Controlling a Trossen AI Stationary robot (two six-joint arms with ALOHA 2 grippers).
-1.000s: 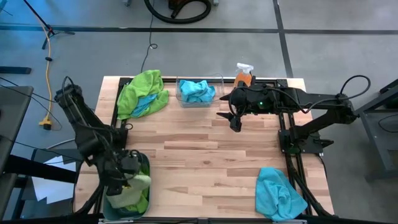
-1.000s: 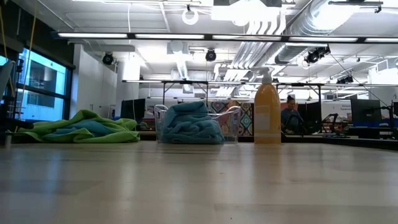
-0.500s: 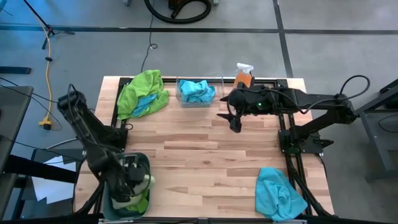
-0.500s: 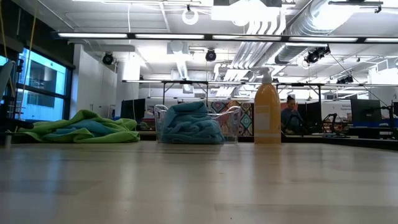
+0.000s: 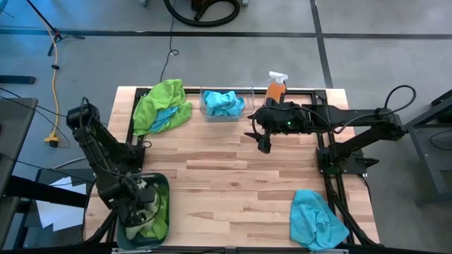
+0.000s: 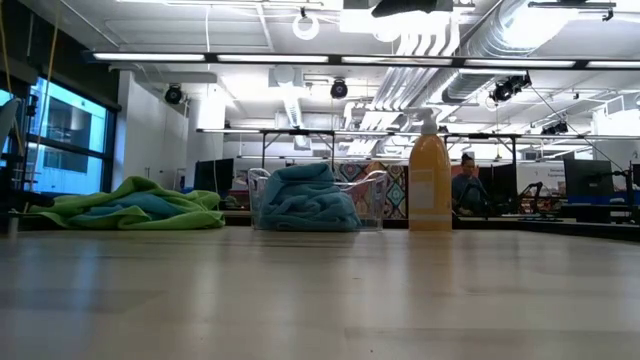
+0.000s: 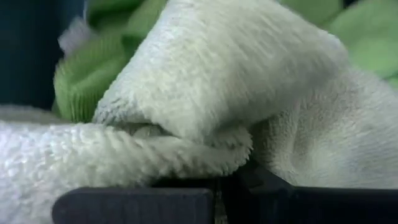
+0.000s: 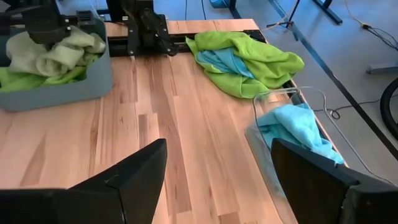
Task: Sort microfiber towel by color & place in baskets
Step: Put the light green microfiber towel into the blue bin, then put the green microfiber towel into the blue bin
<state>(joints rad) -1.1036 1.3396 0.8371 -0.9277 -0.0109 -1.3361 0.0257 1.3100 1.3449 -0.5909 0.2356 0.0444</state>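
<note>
Where the high view looked straight down, the left gripper (image 5: 143, 204) was sunk in the teal-grey basket (image 5: 164, 185) at the table's (image 5: 233, 169) near left corner, among green towels (image 5: 157, 220). The right gripper (image 5: 263, 143) hung over the far middle of the table, beside the clear basket (image 5: 205, 113) holding a blue towel (image 5: 224, 103). A green-and-blue heap (image 5: 161, 106) lay at the far left, another blue towel (image 5: 316, 220) near the right front corner, and an orange spray bottle (image 5: 276, 87) stood at the far edge.

The low view showed the heap, clear basket and bottle in a row, a dark bit of the right gripper visible at the top edge.

In the left wrist view, the fingers were pinched together on a pale towel (image 7: 205, 93).

In the right wrist view, the fingers (image 8: 134, 177) stood wide apart, holding nothing.
</note>
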